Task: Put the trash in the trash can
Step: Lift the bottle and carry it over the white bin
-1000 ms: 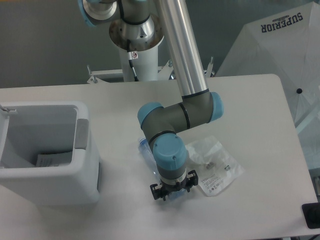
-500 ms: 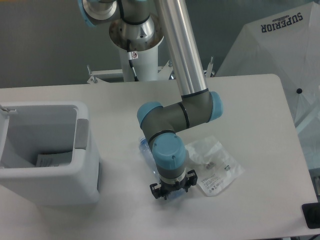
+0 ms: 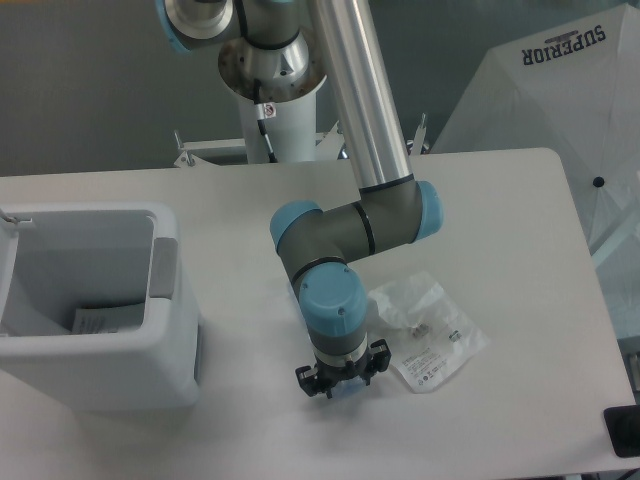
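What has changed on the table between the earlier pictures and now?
The tool and wrist shifted slightly left, and the bottle once seen beside the wrist is now hidden. Whether it is gripped is unclear. The plastic bag and trash can did not move.

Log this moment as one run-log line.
phase: pickup | claw: low over table, state unclear | bottle: hidden under arm | bag: on table right of claw | bin: left, paper inside
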Available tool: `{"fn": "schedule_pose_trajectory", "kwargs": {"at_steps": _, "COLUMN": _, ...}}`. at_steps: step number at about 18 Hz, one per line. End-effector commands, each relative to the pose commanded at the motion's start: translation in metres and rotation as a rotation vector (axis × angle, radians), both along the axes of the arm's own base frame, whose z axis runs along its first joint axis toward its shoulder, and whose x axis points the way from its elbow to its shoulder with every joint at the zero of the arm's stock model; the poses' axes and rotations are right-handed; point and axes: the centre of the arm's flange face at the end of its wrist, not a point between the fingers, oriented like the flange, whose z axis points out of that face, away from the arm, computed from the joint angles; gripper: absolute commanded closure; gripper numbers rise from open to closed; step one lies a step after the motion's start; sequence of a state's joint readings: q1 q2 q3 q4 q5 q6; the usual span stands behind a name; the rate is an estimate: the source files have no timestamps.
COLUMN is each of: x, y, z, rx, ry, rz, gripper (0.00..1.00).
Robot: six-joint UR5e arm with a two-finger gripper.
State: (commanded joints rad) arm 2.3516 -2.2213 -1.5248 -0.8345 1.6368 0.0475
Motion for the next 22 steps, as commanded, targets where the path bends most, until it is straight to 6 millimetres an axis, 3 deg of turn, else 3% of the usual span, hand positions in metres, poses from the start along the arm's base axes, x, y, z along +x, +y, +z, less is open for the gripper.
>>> {"fn": "schedule_pose_trajectory", "kwargs": {"at_steps": 2, "x": 0.0, "y": 0.0, "z": 0.012, "rx": 0.012, "ry": 0.012, "rz": 0.0, "gripper": 0.34}}
{"fn": "schedule_pose_trajectory", "kwargs": {"at_steps": 5, "x": 0.0, "y": -0.002, "z": 0.057, "rx": 0.057, "ry": 0.065, "rz": -0.005, "gripper": 0.34}}
{"fn": "schedule_pose_trajectory", "kwargs": {"at_steps": 10, "x": -0.041, "y": 0.012, "z": 0.206, "rx": 0.255, "ry": 0.266, "rz": 0.034, "gripper": 0.34}}
{"fn": "schedule_pose_trajectory", "kwargs": {"at_steps": 12, "x": -0.046, "y": 0.02, "z": 0.255, "rx": 0.367, "ry": 0.372, "rz": 0.032, "gripper": 0.34}}
{"fn": "schedule_pose_trajectory", "kwargs": {"at_steps": 16, "x": -0.031, "y": 0.032, "z": 0.318, "rx": 0.585, "ry": 0.408, "rz": -0.008, "gripper": 0.34}}
{"fn": "schedule_pose_trajectory", "kwargs": {"at_steps": 20, "x": 0.002, "y": 0.022, "z": 0.385, "rx": 0.728, "ry": 0.4, "rz": -0.081, "gripper": 0.34}}
{"fn": "schedule_pose_trajectory", "kwargs": {"at_steps": 22, "x": 0.018, "y": 0.016, "z": 0.407, "rx": 0.775, "ry": 0.391, "rz": -0.112, "gripper": 0.34}}
